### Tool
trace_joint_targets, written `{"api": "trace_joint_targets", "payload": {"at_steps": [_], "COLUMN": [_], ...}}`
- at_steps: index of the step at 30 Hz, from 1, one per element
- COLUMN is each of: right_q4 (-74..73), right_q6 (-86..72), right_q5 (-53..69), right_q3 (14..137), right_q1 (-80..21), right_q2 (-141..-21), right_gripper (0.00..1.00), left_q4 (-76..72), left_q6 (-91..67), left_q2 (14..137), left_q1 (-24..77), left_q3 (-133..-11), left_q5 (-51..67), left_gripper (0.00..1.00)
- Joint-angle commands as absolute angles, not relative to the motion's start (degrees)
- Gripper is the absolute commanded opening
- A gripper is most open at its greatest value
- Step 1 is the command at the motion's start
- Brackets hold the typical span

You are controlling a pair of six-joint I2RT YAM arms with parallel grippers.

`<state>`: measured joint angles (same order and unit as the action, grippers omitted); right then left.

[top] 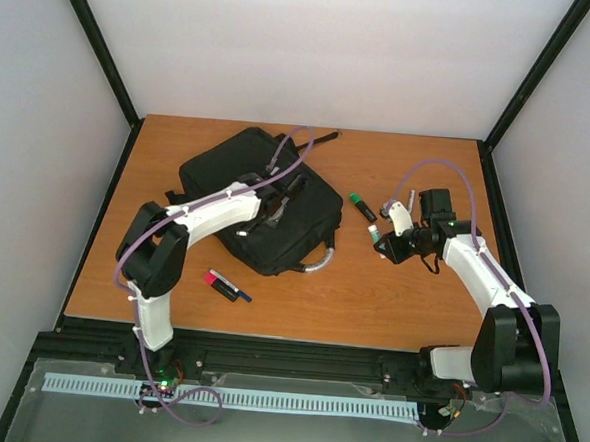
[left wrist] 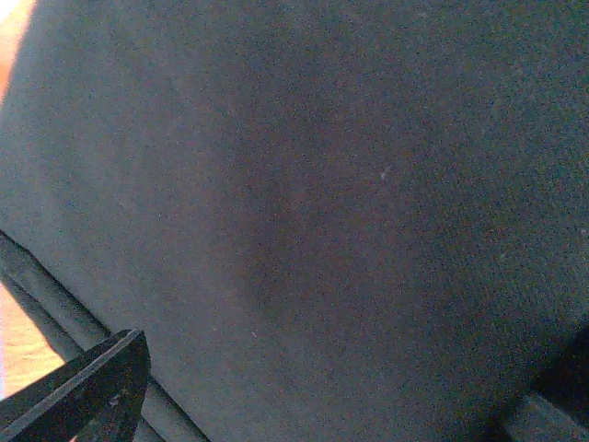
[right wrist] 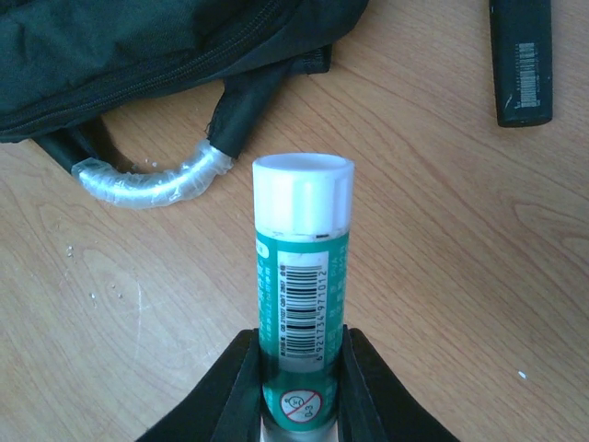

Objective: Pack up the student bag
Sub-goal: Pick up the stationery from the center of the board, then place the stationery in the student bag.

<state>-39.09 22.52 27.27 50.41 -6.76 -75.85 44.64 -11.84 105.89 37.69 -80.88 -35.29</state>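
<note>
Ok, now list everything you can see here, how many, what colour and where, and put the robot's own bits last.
student bag: one, black, lying on the table left of centre, plastic-wrapped loop handle on its near right side
glue stick: one, green with a white cap, gripped by the right arm's jaws, right of the bag
marker: one, black with a green end, on the table between the bag and the right arm
pen-like item: one or two, cannot tell; red, black and blue; on the table in front of the bag
table: one, orange-brown wood
left arm: one, white and black, reaching over the bag, jaws apart close to its fabric
right arm: one, white and black, jaws shut on the glue stick
</note>
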Motion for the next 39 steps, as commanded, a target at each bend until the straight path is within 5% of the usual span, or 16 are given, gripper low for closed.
{"api": "trace_joint_targets", "payload": {"at_steps": [1,7,14,26,39], "right_q4": [-38.31,-38.17,-38.24,-37.26,-38.95], "right_q6": [23.29,23.47,23.24,29.82,33.70], "right_q5": [28.98,28.79,29.49,32.32,24.10], "right_q3": [50.89,50.79,51.11,53.10,74.83], "right_q1": [-6.33,-6.33,-6.33,-8.10,-28.88], "right_q2": [-75.99,-76.11,-77.12,-70.35,-79.24], "right_gripper": [0.07,0.07,0.07,0.03,0.03], "left_q4": [45.18,40.07,37.50,37.09,36.07], "left_q6": [-12.90,-7.92,-4.79,-4.18,-7.33], "left_q2": [110.33,106.04,102.05,91.40,87.11], "left_q1": [37.88,39.20,39.73,39.73,39.49], "left_q3": [-85.64,-82.45,-80.76,-78.24,-77.63], "left_q5": [-49.98,-48.05,-38.45,-22.84,-9.29], "left_gripper": [0.85,0.63,0.02,0.01,0.01]}}
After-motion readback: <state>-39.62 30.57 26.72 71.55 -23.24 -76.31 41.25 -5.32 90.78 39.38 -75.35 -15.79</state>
